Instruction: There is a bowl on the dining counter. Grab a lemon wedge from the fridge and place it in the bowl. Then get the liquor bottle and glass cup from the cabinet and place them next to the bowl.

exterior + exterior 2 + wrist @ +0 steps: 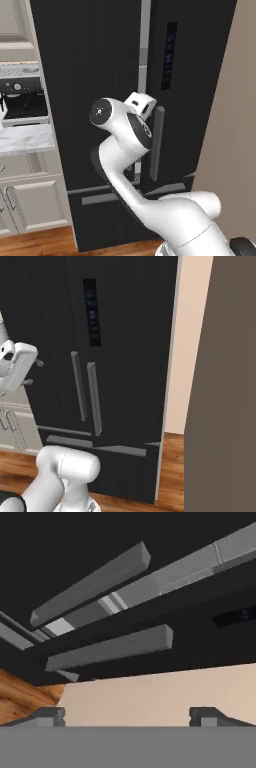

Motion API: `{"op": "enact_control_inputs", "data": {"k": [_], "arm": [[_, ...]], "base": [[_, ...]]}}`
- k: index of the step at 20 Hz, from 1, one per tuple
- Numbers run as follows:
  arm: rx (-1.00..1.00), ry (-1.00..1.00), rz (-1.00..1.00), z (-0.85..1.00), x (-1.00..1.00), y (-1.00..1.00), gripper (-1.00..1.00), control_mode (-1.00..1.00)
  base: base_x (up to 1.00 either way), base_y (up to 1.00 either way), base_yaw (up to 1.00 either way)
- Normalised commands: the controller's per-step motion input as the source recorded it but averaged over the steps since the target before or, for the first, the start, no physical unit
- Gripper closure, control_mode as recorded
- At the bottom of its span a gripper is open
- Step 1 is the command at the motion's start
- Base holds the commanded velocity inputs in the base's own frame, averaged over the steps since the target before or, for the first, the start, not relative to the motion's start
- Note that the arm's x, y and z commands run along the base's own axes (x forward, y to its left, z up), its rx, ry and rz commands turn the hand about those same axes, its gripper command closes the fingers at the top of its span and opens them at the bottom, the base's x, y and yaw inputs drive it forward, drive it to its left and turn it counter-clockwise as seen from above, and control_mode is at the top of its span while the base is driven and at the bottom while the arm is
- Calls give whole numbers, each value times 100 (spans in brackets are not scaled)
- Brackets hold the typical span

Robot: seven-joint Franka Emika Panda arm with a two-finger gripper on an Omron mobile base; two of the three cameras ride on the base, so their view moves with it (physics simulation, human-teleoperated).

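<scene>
The jaws stand wide open, gripping nothing, near the fridge (125, 356) handles (110, 644). With the doors nearly shut, the lemon stays unreachable; closing at twelve o'clock may miss the bar.

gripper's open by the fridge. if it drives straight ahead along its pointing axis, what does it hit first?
Probably the fridge. In the hand view the open gripper points past the nearer handle bar, with beige wall directly above the fingertips, so it may slip past the door's edge. Depth is unclear.
</scene>
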Motion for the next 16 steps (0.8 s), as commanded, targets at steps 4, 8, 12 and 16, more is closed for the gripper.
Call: {"op": "enact_control_inputs", "data": {"k": [4,8,12,16], "arm": [[-21,27,0,1,96,0,-100,-100],[-16,12,0,0,94,-7,-100,-100],[-16,8,0,-3,70,-11,-100,-100],[-15,9,-1,-1,38,-37,-100,-100]], "base": [[0,0,0],[0,0,0],[0,0,0],[0,0,0]]}}
